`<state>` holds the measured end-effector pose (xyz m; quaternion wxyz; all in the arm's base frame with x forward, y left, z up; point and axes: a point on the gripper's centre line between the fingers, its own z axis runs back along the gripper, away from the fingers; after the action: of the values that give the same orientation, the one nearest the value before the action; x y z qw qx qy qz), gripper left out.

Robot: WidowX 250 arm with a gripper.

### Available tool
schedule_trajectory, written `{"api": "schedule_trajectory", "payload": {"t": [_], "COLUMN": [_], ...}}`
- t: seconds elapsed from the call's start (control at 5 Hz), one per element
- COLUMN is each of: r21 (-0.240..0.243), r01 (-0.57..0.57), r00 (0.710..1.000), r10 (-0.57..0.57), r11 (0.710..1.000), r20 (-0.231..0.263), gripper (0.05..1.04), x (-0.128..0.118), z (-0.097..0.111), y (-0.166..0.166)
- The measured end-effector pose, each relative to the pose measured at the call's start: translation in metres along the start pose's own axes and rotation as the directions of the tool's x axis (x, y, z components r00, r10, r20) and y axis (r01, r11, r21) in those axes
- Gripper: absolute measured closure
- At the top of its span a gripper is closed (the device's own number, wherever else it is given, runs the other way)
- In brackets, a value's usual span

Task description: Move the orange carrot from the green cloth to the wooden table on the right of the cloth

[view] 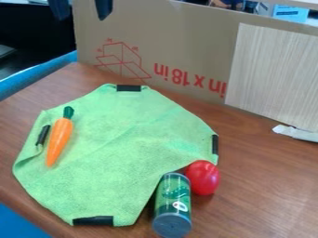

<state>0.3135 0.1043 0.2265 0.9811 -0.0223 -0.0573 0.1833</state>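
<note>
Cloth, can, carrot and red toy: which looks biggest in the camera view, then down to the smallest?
1. Cloth
2. Can
3. Carrot and red toy: can't rank; carrot looks longer, red toy fatter and nearer the camera.

A matt, rough-napped green cloth with cut-off corners (118,135) lies on a glossy, smooth brown wood-grain tabletop (261,186), black strips with a smooth look (93,221) at its edges. The orange toy carrot with a green top (59,139) has a smooth, plastic-looking surface with a soft sheen. A round red plastic-looking object (203,177) gleams beside a green cylindrical can with a smooth, shiny side (172,202). Behind stand matt brown cardboard (186,42) and a pale, finely streaked wood-look panel (273,74).
</note>
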Motion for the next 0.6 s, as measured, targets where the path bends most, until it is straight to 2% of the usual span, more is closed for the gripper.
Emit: {"api": "schedule_trajectory", "payload": {"t": [0.2,0.4,0.6], "r21": [0.001,0.019,0.059], "r01": [-0.001,-0.01,0.008], "r00": [1.0,0.999,0.999], "r10": [0.001,0.011,-0.006], "r11": [1.0,1.0,0.998], "r20": [-0.031,-0.036,-0.032], "gripper": [0.083,0.083,0.083], "x": [0.001,0.002,-0.005], "z": [-0.011,-0.031,-0.067], "y": [0.001,0.016,0.04]}}
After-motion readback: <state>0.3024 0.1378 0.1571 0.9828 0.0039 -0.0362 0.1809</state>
